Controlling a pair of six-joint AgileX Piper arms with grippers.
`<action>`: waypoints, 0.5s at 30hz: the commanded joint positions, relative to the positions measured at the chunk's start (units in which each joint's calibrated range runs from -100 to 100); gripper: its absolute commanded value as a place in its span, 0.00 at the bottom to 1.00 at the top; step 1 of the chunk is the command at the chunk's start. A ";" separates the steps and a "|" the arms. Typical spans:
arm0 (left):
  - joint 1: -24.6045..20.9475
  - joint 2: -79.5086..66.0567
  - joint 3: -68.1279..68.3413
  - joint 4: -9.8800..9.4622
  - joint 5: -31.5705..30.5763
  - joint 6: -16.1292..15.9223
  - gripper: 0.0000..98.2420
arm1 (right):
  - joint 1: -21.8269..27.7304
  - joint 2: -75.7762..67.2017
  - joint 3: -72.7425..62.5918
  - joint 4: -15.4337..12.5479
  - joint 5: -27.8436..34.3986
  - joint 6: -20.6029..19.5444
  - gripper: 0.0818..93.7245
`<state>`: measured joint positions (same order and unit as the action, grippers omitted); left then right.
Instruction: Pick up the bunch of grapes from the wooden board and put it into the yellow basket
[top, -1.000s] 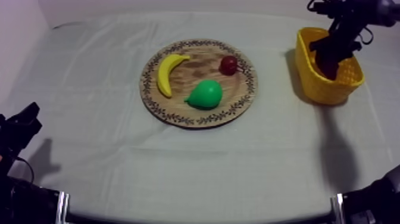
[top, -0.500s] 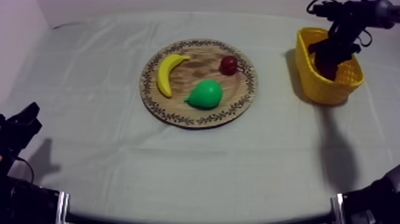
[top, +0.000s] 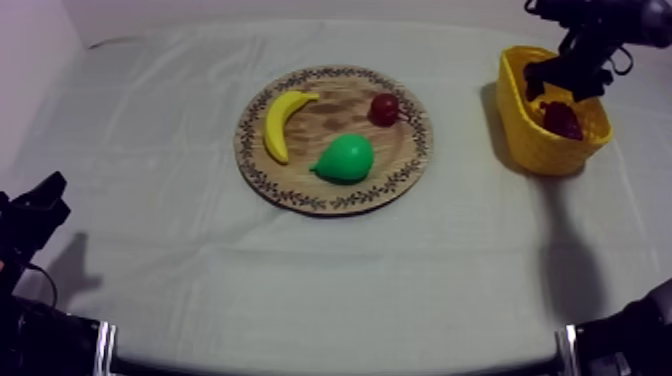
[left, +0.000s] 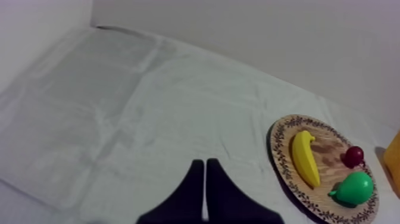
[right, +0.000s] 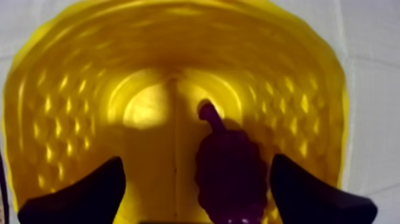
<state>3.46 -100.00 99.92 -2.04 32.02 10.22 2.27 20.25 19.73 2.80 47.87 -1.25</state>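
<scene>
1. The bunch of grapes (right: 229, 173) lies inside the yellow basket (top: 518, 125), on its floor, with the stem end pointing away from the right wrist camera.
2. The right tool (right: 197, 159) is released: its two black fingers stand wide apart, one at each side of the grapes, and neither touches them.
3. In the top view the right arm comes in at the upper right and holds that tool just over the basket's open mouth, with the dark grapes below it near the basket's front wall.
4. The basket stands on the tabletop (top: 300, 290) at the robot's right, well apart from the wooden board (top: 300, 192).
5. The board carries a banana (top: 280, 122) at its left, a pear (top: 346, 158) near its front and a small red fruit (top: 384, 108) at its back right; all three lie apart from one another.
6. The left tool (left: 204, 164) is clenched on nothing, its fingers lying together as a narrow wedge over bare cloth, low at the left side and well apart from the board.
</scene>
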 joint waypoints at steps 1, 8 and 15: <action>-0.02 0.00 -0.03 0.02 -0.01 0.01 0.00 | 0.08 -0.61 0.90 -0.28 -0.72 0.19 0.85; -0.02 0.00 -0.03 0.02 -0.01 0.01 0.00 | 0.73 -5.15 4.18 -0.85 -2.70 1.34 0.85; -0.02 0.00 -0.03 0.02 -0.01 0.01 0.00 | 2.34 -15.88 12.82 -0.18 -8.67 1.82 0.63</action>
<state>3.46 -100.00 99.92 -2.04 32.02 10.22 4.42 7.92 29.95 2.69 40.51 0.26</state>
